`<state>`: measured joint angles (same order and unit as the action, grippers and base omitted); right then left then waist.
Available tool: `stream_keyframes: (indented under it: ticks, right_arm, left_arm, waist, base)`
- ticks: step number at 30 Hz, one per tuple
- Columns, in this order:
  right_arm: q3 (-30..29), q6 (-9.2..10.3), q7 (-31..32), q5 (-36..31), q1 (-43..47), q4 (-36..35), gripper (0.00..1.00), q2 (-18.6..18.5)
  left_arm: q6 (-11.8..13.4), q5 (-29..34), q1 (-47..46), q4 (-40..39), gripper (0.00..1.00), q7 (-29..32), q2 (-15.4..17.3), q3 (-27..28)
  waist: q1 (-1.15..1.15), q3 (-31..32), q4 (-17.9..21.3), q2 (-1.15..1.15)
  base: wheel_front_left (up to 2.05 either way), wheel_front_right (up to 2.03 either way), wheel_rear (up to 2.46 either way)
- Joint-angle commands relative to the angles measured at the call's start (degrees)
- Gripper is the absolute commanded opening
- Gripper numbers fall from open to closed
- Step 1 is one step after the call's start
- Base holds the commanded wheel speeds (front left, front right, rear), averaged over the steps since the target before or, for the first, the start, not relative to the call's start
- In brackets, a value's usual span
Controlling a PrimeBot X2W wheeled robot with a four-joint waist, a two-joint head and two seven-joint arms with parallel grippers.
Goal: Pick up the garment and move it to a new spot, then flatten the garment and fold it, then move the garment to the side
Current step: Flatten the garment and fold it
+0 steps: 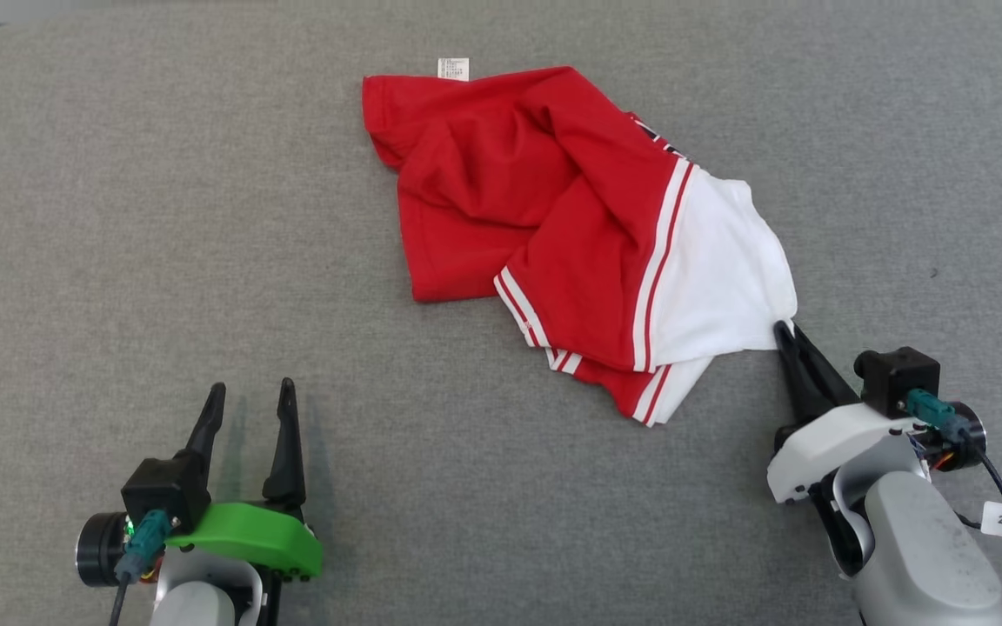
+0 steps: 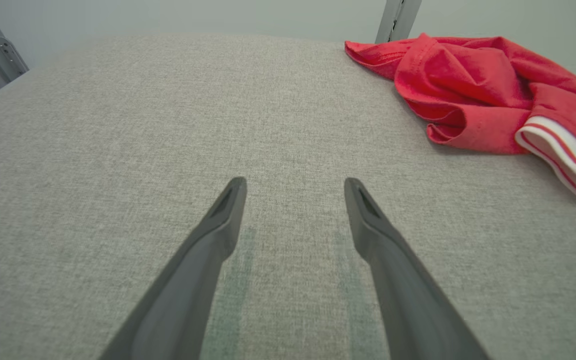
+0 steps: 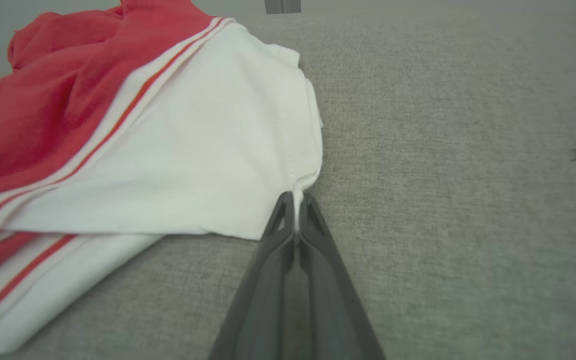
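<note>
the right pincer [image 1: 786,334] is closed on the near right corner of the crumpled red and white cotton garment [image 1: 553,217]. in the right wrist view only a thin bit of the white hem sits between the two dark fingertips. the step in hand, as i judge it, is the pick-up for carrying the garment to a new spot. to do it well, the lift should be slow and go straight up at first, because the bite is small and the cloth may slip out. if the hem begins to slide, it is better to set it down and take a deeper hold.

the left pincer [image 1: 250,391] is wide open and holds nothing. it is near the front edge of the grey fabric-covered worktop [image 1: 118,217], left of the middle.

the garment lies about the middle of the worktop and reaches toward the far edge. its white part is nearest to the right pincer and touches it. it is well apart from the left pincer, ahead and to the right of it.
</note>
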<state>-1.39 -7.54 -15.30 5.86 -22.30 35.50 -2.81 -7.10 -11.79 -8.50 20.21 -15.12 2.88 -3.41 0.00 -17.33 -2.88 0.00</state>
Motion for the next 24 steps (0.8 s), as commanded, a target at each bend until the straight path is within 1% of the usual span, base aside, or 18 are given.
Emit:
stream_keyframes:
  ticks: [1,4,8,11,13,16,19,22,24]
  right_arm:
    - [0.27,0.12,0.17,1.42,1.58,-1.52,0.0,-0.22]
    - [3.48,0.12,0.16,5.04,1.8,-7.28,0.0,-0.14]
    - [12.09,0.1,0.15,10.47,-0.89,-16.7,0.0,-0.16]
    - [20.29,0.1,0.15,13.01,-6.1,-22.22,0.0,-0.21]
    - [24.78,0.1,0.15,14.42,-11.13,-24.26,0.0,-0.22]
    - [30.5,0.1,0.16,16.58,-19.67,-24.45,0.0,-0.2]
    - [35.48,0.1,0.15,18.34,-30.6,-22.19,0.0,-0.18]
    - [36.82,0.12,0.15,19.99,-40.14,-19.33,0.0,-0.22]
    - [37.19,0.12,0.16,19.85,-46.54,-16.91,0.0,-0.16]
  left_arm:
    - [-0.22,0.05,0.98,0.09,1.0,-0.01,0.13,-0.04]
    - [-0.14,-0.55,1.28,0.0,1.0,-0.01,0.13,-0.65]
    - [0.45,-0.83,2.35,0.25,1.0,-0.01,0.13,-1.23]
    - [0.72,-1.1,3.03,0.45,1.0,-0.01,0.13,-1.58]
    - [1.08,-1.2,3.78,0.48,1.0,-0.01,0.13,-1.8]
    - [1.31,-1.41,4.33,0.55,1.0,-0.01,0.13,-2.38]
    - [1.4,-1.65,4.56,0.75,1.0,-0.01,0.13,-3.52]
    - [1.54,-2.2,3.98,0.8,1.0,-0.01,0.13,-4.52]
    - [1.59,-2.38,3.52,0.85,1.0,-0.01,0.12,-5.33]
  waist:
    - [0.0,1.89,0.85,0.0]
    - [0.0,3.17,0.97,0.0]
    - [0.0,5.31,1.11,0.0]
    - [0.0,6.97,0.81,0.0]
    - [0.0,7.93,0.26,0.0]
    - [0.0,8.95,-0.99,0.0]
    - [0.0,9.44,-3.32,0.0]
    - [0.0,9.42,-5.54,0.0]
    - [0.0,9.3,-7.1,0.0]
  base:
    - [0.0,0.0,0.0]
    - [0.0,0.0,0.0]
    - [0.0,0.0,0.0]
    - [0.0,0.0,0.0]
    - [0.0,0.0,0.0]
    - [0.0,0.0,0.0]
    - [0.0,0.0,0.0]
    - [0.0,0.0,0.0]
    - [0.0,0.0,0.0]
